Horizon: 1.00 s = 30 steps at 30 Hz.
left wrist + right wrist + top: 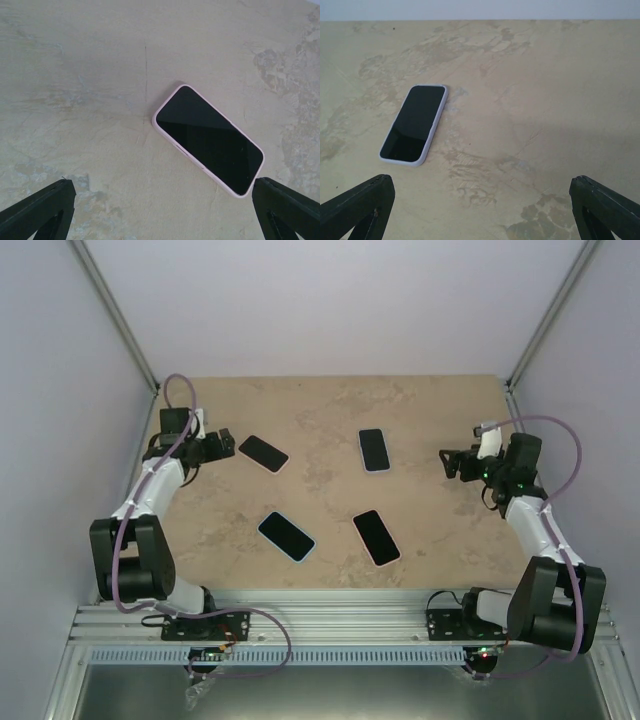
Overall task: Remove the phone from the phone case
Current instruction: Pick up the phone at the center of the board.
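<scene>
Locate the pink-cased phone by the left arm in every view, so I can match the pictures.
Top external: pink-cased phone, far left of the table, lying diagonally just right of the open left hand.
Left wrist: right of centre, screen up.
Right wrist: not in it; the pale-cased phone there is another one.
Shared landmark: the beige marbled tabletop, in all three.

Mottled beige table (440, 540), four cased phones (263, 452) lying flat
</scene>
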Each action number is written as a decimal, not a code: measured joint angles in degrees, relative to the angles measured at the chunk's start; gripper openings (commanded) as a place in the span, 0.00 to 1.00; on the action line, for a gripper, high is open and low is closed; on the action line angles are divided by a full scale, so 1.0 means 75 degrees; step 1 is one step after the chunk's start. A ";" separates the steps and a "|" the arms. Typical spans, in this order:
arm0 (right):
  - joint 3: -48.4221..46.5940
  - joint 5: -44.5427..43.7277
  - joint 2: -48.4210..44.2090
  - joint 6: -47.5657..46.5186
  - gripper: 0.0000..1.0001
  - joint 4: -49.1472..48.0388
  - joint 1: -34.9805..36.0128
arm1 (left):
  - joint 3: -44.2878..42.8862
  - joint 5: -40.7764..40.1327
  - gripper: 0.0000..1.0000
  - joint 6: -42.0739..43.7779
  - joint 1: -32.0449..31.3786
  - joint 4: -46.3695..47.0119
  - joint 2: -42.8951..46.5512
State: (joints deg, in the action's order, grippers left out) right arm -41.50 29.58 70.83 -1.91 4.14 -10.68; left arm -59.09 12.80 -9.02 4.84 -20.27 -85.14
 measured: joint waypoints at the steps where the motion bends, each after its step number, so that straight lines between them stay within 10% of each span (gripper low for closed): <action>1: 0.0026 -0.0067 -0.0006 0.0044 0.98 -0.0076 0.0012 | 0.0029 -0.0041 0.99 -0.0041 -0.0015 0.0070 0.0012; 16: -0.0105 -0.0965 0.0082 0.0393 0.98 -0.0583 0.0533 | 0.0105 -0.0443 0.99 -0.0335 -0.0061 0.0764 0.0624; 30: -0.2894 -0.1853 0.2661 -0.0306 0.98 0.0487 0.2410 | 0.0452 -0.0044 0.99 0.0020 -0.0085 0.1195 0.1778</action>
State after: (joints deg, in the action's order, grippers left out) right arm -63.20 15.68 90.78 -4.21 7.79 7.40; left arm -55.70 12.47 -8.86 4.21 -11.31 -71.81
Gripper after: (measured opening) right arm 0.976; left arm 0.994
